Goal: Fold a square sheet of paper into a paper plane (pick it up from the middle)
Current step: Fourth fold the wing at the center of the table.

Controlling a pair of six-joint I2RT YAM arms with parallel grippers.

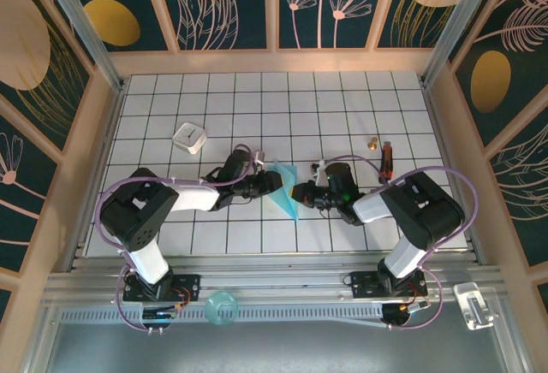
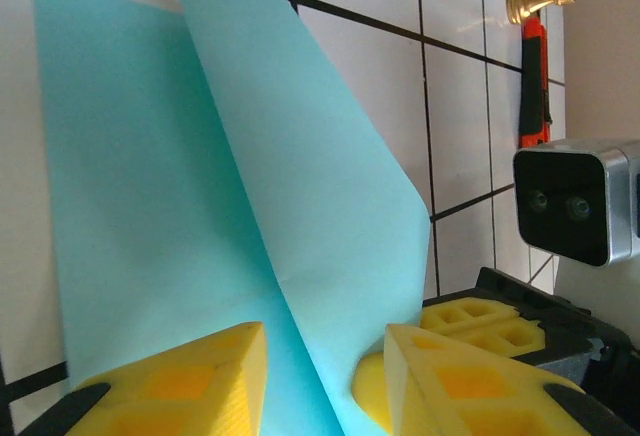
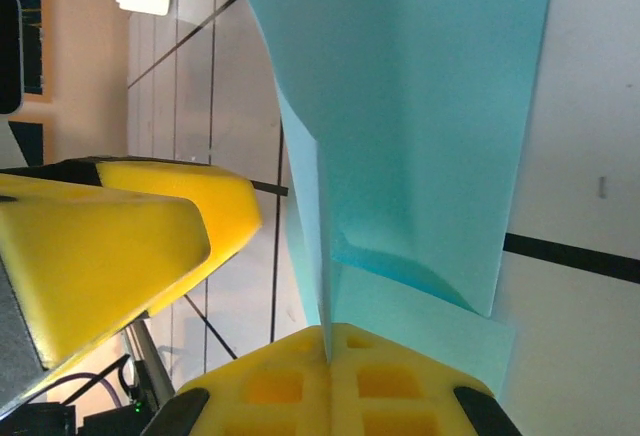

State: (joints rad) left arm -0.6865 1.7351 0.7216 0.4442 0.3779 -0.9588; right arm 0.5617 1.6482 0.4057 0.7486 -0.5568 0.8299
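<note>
The light-blue sheet of paper (image 1: 287, 189) lies mid-table between both grippers, folded into a narrow shape that tapers to a point toward the near edge, like a paper plane. In the left wrist view one flap (image 2: 310, 186) stands up off the flat layer. My left gripper (image 2: 325, 376) is open, and the raised flap passes between its yellow fingers (image 2: 180, 381) without being clamped. My right gripper (image 3: 327, 356) is shut on the paper's folded edge (image 3: 400, 106). In the top view the left gripper (image 1: 270, 182) and right gripper (image 1: 300, 193) face each other across the paper.
A white square block (image 1: 189, 138) sits at the back left. A small gold piece (image 1: 373, 143) and a red-and-black tool (image 1: 385, 159) lie to the right. A pale cyan object (image 1: 221, 307) rests on the near rail. Wooden walls enclose the tiled table (image 1: 342, 108).
</note>
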